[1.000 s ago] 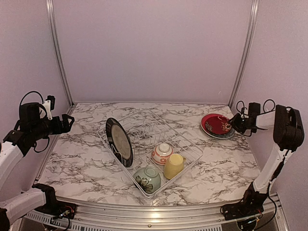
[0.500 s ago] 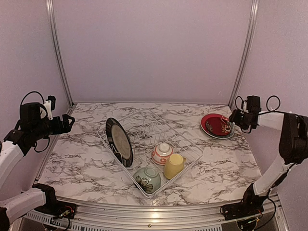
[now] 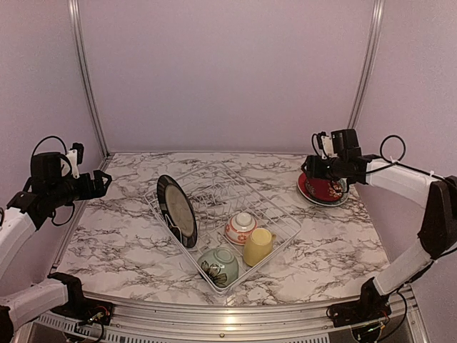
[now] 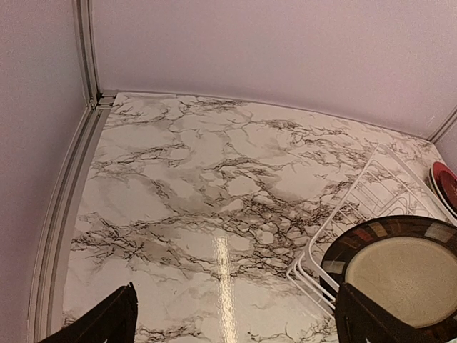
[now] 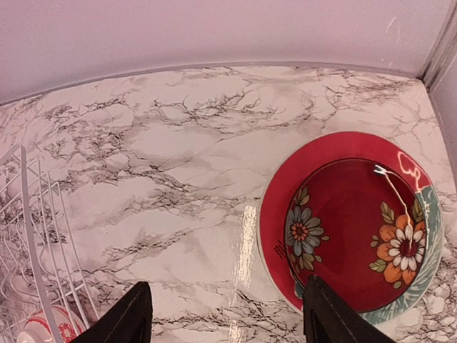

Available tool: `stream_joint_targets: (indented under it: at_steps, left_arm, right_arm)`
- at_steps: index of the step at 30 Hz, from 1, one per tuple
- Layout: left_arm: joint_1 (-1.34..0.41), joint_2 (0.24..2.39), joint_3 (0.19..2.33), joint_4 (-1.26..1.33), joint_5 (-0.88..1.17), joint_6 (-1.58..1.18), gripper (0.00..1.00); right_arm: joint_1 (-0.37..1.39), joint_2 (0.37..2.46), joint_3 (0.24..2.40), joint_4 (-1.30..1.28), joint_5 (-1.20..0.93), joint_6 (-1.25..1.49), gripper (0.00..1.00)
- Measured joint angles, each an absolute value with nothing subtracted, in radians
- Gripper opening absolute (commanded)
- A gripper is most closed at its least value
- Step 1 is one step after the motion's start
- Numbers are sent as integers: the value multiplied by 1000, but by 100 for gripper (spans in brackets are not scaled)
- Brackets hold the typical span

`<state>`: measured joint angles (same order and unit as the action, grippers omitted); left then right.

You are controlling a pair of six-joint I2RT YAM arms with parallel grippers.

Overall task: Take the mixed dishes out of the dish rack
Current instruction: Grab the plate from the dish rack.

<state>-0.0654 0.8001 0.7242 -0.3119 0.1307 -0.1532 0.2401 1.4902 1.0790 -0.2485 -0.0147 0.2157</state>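
Observation:
The white wire dish rack (image 3: 275, 213) lies in the middle of the marble table. In it a black-rimmed plate (image 3: 177, 211) stands on edge at the left. A small red-patterned white bowl (image 3: 240, 227), a yellow cup (image 3: 258, 246) and a green flowered bowl (image 3: 218, 266) lie at its near end. The red-and-teal plate (image 3: 325, 190) lies flat on the table at the back right, also in the right wrist view (image 5: 357, 218). My right gripper (image 3: 312, 166) (image 5: 227, 321) is open and empty above the plate's left edge. My left gripper (image 3: 104, 180) (image 4: 235, 325) is open and empty, high at the far left.
Metal frame posts (image 3: 84, 75) stand at the back corners against the purple walls. A metal rail (image 3: 235, 314) runs along the table's near edge. The rack's corner (image 4: 335, 236) and the black-rimmed plate (image 4: 400, 268) show at the right of the left wrist view.
My right arm has risen and swung left, from the right of the red-and-teal plate to above its left edge. My left arm has barely moved.

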Motion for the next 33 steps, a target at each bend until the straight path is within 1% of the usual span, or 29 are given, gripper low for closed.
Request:
stream_joint_targets:
  at_steps: [3,9,14,20,27,33]
  left_arm:
    - [-65,809,724,-312,140,-157,99]
    - [-66,844,724,-312,165,-173,99]
    - [-72,855,724,-312,172,-176,99]
    - [-74,855,724,-312,170,-176,99]
    - [-76,816,724,-313,126,-175,99]
    - [-76,799,724,-314,84,-171,99]
  right_arm:
    - [260,1471,1085,-245,-15,214,77]
    - [260,1417,1084,-223,-66,257,78]
    - [302,1415,1084,-216,-121,261,86]
    - [476,1418,1097,-204,-144,257,87]
    - [707,1481,1219,-202,-106,251,87]
    - [870,1554,1272,-193,-76,268,88]
